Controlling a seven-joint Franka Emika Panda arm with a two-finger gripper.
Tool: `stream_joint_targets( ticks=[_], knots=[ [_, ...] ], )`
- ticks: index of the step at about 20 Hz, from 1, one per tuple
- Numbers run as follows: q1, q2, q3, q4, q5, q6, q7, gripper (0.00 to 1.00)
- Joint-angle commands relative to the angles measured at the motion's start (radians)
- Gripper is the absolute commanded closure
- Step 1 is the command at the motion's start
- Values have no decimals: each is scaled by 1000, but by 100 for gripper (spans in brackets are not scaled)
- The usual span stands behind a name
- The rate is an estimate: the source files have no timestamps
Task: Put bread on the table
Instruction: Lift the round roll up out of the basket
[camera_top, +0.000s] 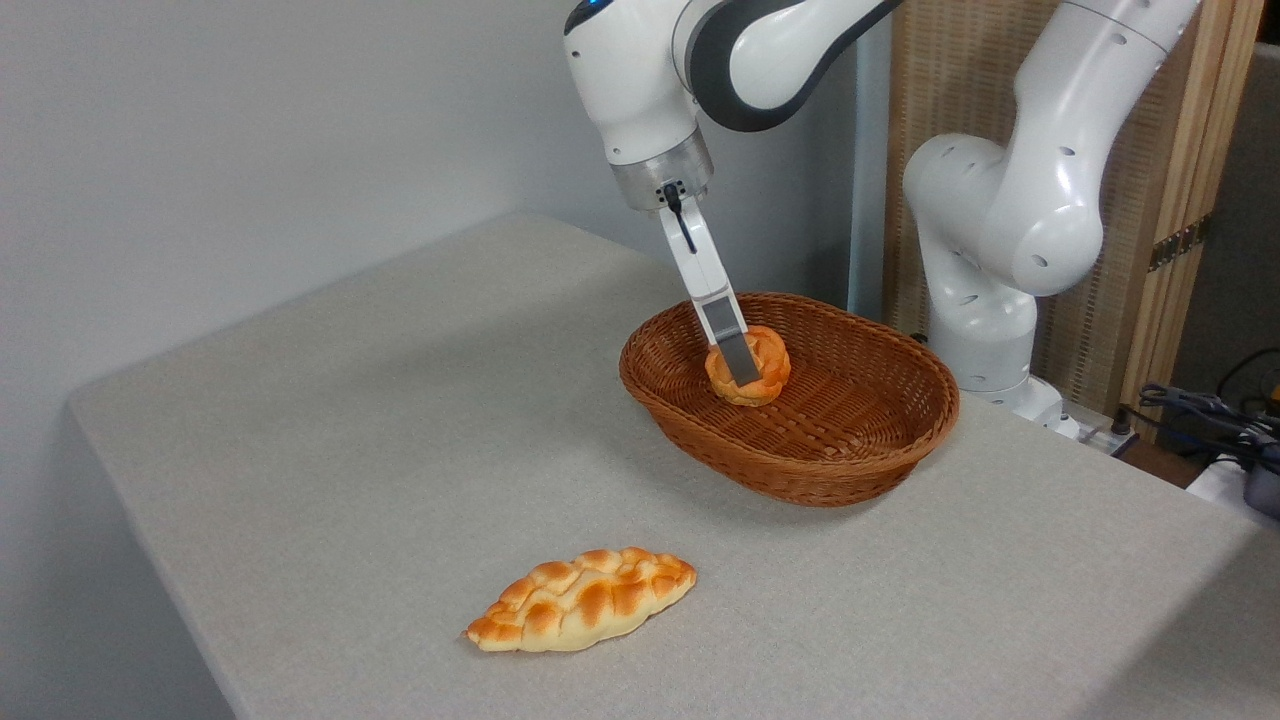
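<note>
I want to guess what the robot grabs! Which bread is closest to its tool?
The small round bun in the wicker basket. The tool is right at it, one finger across its front. The long braided loaf lies far away on the table.

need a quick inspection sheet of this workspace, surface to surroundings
surface: table, grey-beige cloth, flat, mostly bare
job's things: round bun in the wicker basket, not yet on the table
clutter: braided loaf lying on the table near the front edge
grippers: gripper reaching down into the basket at the bun; one finger in front of it, grip cannot be told
cables: dark cable bundle at right, off the table
surroundings: pale wall behind; slatted wooden screen behind the arm
</note>
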Motion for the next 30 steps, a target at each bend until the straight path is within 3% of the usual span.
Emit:
stream_joint_targets(
  ticks=[1, 5, 19, 21, 26, 28, 30],
  knots=[
    [-15, -13, 35, -9, 10, 16, 25, 79],
    [-15, -14, 38, 3, 10, 9, 26, 98],
    [-17, -2, 84, 121, 12, -111, 31, 100],
    [-17, 9, 147, 197, 10, -136, 31, 100],
    [-19, 192, 197, 431, 1, -119, 22, 100],
    [-19, 256, 234, 471, -5, -52, 17, 97],
    [-17, 346, 245, 485, -8, 91, -10, 90]
  ],
)
